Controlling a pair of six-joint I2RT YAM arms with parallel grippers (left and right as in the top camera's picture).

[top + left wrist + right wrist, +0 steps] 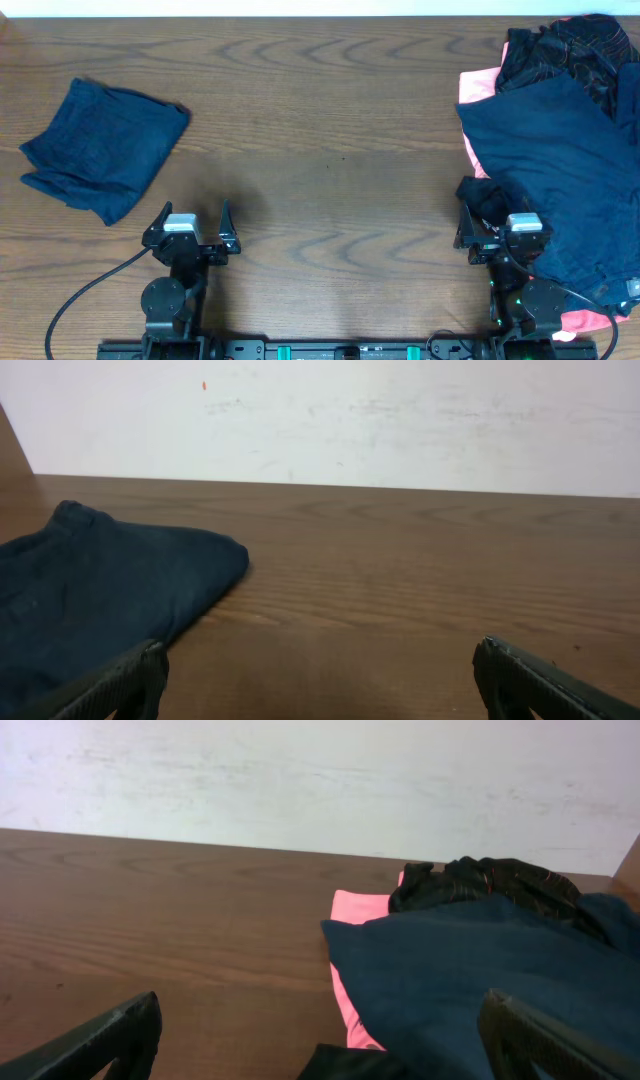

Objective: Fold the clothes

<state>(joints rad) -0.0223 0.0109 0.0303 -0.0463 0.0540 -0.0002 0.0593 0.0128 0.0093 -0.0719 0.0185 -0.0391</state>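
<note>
Both grippers are sitting low at the 6 o'clock edge of the overhead view. The left gripper (193,214) is standing with its jaws spread wide and holding nothing, and the right gripper (508,212) is gaping just as wide and empty, with the near edge of the heap lying right by its fingers. Out from the left gripper, toward 10 o'clock, a navy garment (100,150) is lying as a compact, roughly squared bundle on the table (330,130); I am reading it as one piece already folded and set aside. Out from the right gripper, between 12 and 2 o'clock, the heap is waiting: a large navy piece (560,170) is draping loosely on top, a pink piece (478,85) is peeking out beneath its left edge, and a black piece (570,50) with orange swirls is bunching at the far corner. The job is looking early, with one garment done and at least three left, and the large navy piece is seeming the likeliest to be taken next. No brand, label or readable writing is showing anywhere.
</note>
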